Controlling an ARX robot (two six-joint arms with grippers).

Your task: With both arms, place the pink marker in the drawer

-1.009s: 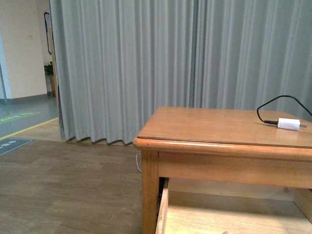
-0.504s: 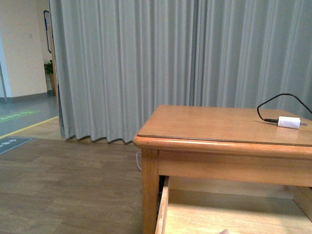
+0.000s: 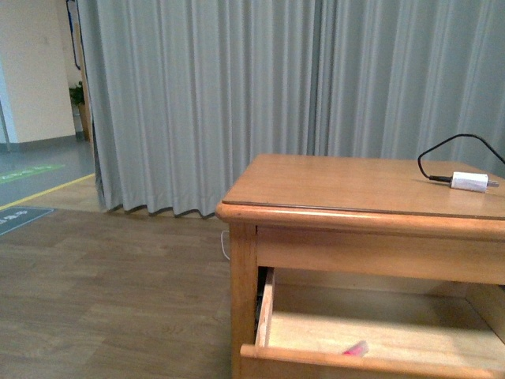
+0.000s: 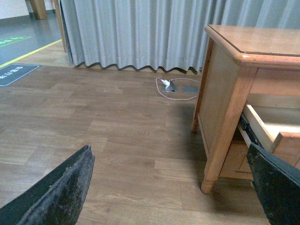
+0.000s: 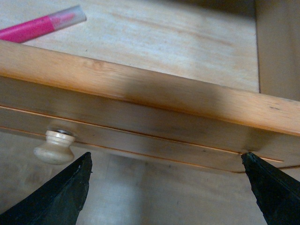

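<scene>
The drawer (image 3: 371,362) stands pulled out under the wooden table (image 3: 355,189). The pink marker (image 3: 356,348) lies on its pale floor near the front; in the right wrist view the pink marker (image 5: 40,26) lies inside, beyond the drawer front (image 5: 140,117) and its round knob (image 5: 54,146). My right gripper (image 5: 171,187) is open and empty, just in front of the drawer front beside the knob. My left gripper (image 4: 173,187) is open and empty, high above the floor, left of the table leg (image 4: 225,136). Neither arm shows in the front view.
A white charger plug (image 3: 471,181) with a black cable lies on the table's right side. Grey curtains (image 3: 237,95) hang behind. A floor socket with a white cable (image 4: 171,86) lies near the curtain. Open wood floor (image 3: 102,300) lies left of the table.
The front view has tilted down, so the drawer's front edge and part of the pink marker inside it now show. The table and plug sit where they were.
</scene>
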